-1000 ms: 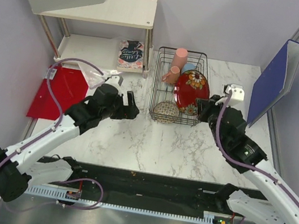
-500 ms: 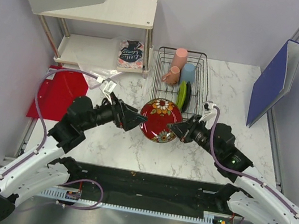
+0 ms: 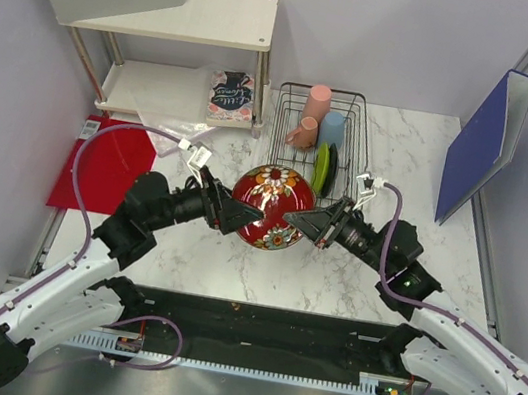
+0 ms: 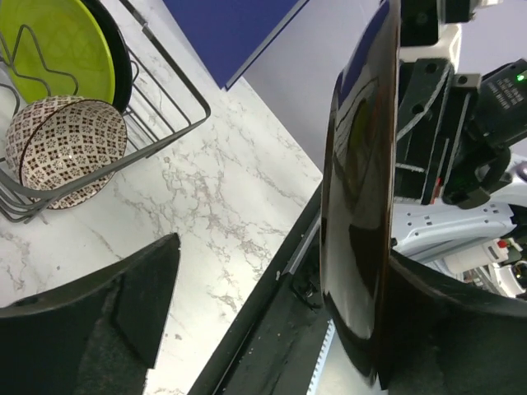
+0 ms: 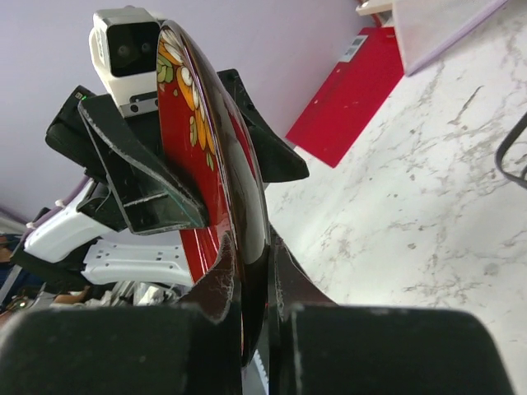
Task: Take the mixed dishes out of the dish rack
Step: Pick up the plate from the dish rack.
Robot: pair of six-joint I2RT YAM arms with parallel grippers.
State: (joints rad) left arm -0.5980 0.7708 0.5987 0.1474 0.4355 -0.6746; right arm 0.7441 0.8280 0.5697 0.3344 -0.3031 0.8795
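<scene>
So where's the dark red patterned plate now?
Top view, centre: the dark red patterned plate is just in front of the dish rack, clamped by the right gripper.

The dark red plate [image 3: 271, 199] bears a floral pattern; lime-green plate [image 3: 321, 167], pink cup [image 3: 318, 98] and light-blue cup [image 3: 332, 128] are plain.

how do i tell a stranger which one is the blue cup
Find the black wire dish rack on the marble table. At its far end, the light-blue cup stands right of the tall pink cup and pink mug, behind the lime-green plate. It is the only blue dish.
</scene>
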